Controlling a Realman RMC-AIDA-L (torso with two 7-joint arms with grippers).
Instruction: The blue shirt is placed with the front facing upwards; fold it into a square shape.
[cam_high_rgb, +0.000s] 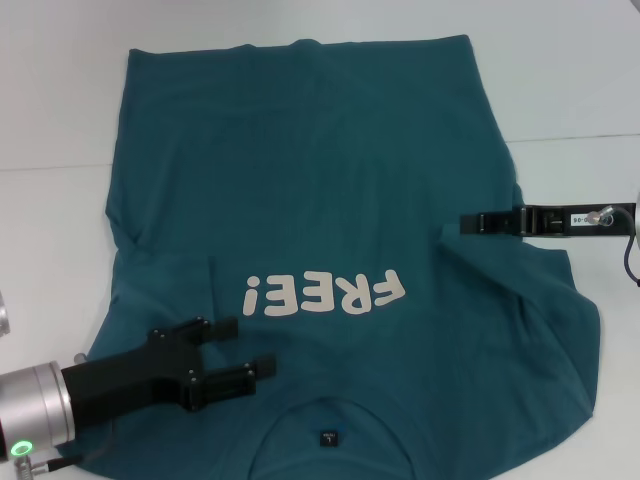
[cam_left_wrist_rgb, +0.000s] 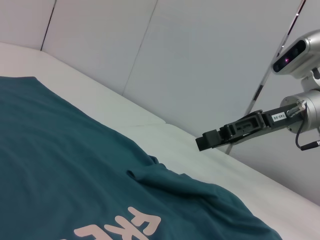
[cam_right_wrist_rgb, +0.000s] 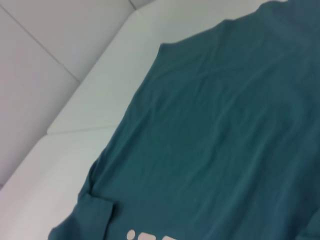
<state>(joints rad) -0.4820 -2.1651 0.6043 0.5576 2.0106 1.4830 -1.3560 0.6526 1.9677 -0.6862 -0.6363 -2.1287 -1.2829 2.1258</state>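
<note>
Left gripper over blue shirt, near-left, jaws spread wide, holding nothing.
Head view: shirt flat on white table, collar near; right gripper at shirt's right edge, jaw state unclear. Left wrist view: right gripper above the table. Right wrist view: shirt only.

"FREE!" across the blue shirt

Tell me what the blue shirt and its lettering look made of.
The blue shirt: soft matte knit, probably cotton; it lies limp with shallow wrinkles and no shine. The FREE! lettering: a flat pale print on the cloth, seemingly ink or transfer; which one cannot be told.
</note>
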